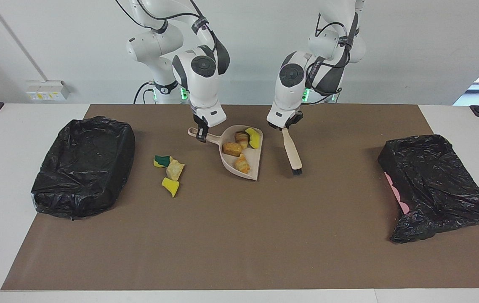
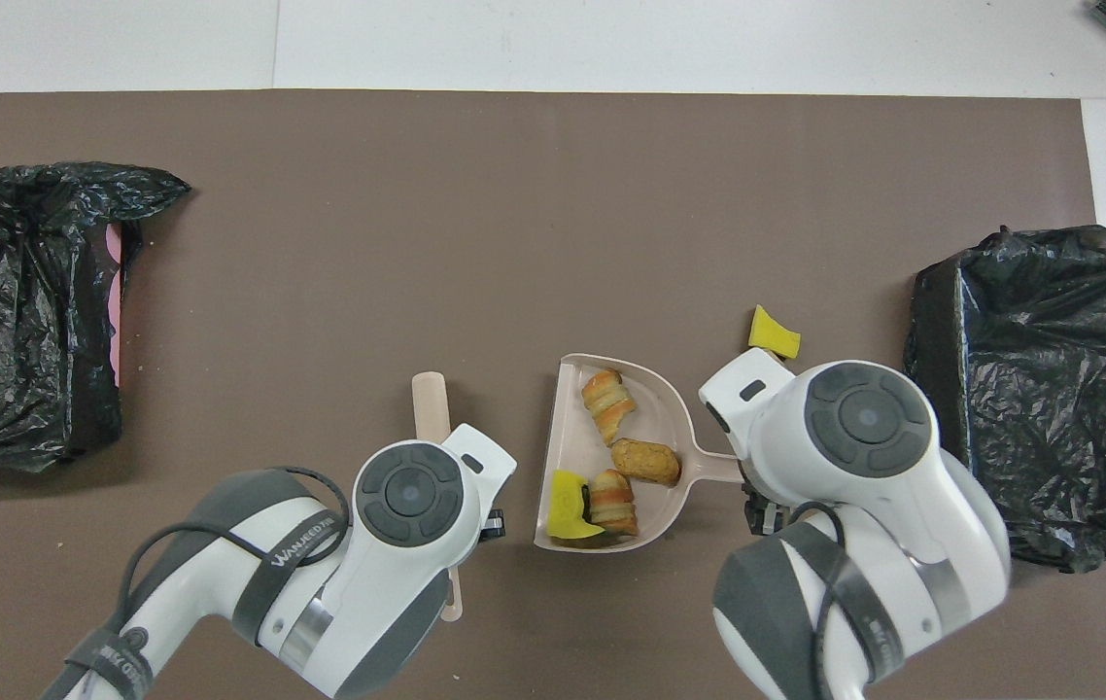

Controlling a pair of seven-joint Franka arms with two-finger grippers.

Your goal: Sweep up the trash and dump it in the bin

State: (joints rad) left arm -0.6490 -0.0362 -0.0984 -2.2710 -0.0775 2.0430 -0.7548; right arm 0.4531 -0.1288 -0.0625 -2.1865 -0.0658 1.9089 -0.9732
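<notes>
My right gripper (image 1: 200, 135) is shut on the handle of the beige dustpan (image 1: 254, 160), held low at the mat's middle. In the pan (image 2: 568, 428) lie some trash: three orange-brown bread lumps (image 1: 232, 149) and a yellow sponge piece (image 1: 254, 138). My left gripper (image 1: 286, 126) is shut on the handle of the beige brush (image 1: 292, 150), which hangs beside the pan, bristles down at the mat. Three more scraps (image 1: 170, 171) lie on the mat between the pan and the black-lined bin (image 1: 83, 166). From overhead only one yellow scrap (image 2: 773, 333) shows; my right arm covers the others.
The bin (image 2: 1029, 389) stands at the right arm's end of the brown mat. A second black bag (image 1: 433, 185) with a pink edge lies at the left arm's end. White table borders the mat on three sides.
</notes>
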